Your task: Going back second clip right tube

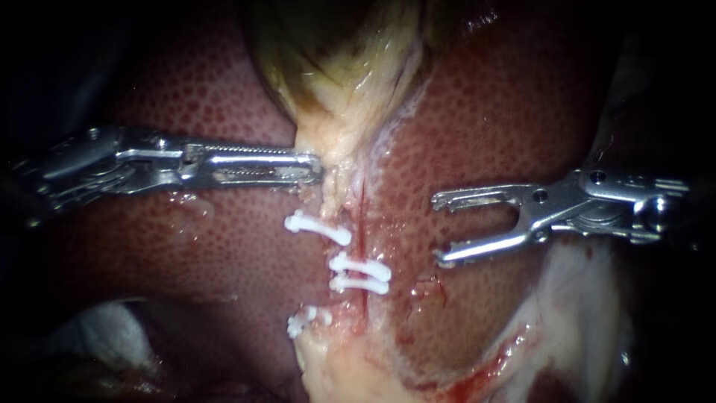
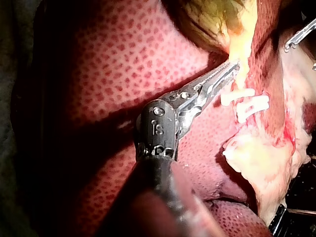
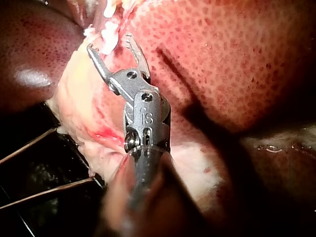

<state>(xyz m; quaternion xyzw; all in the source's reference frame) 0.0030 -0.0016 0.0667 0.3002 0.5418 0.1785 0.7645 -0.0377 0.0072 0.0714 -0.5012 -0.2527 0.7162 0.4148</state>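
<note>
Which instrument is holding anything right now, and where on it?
Left instrument grips the pale tissue strand just below the gallbladder, at its edge, above the clips. Right instrument is open, holding nothing.

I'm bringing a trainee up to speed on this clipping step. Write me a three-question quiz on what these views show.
1. True or false: the right instrument carries a clip in its pincer.
2. How many white clips show along the tubes in the endoscope view?
3. The left instrument has its pincer: A) open and touching nothing; B) shut on the narrow lower end of the gallbladder; C) shut on a clip.

Key: 1 false, the pincer is open and empty, off to the side of the clips. 2 four. 3 B.
</note>
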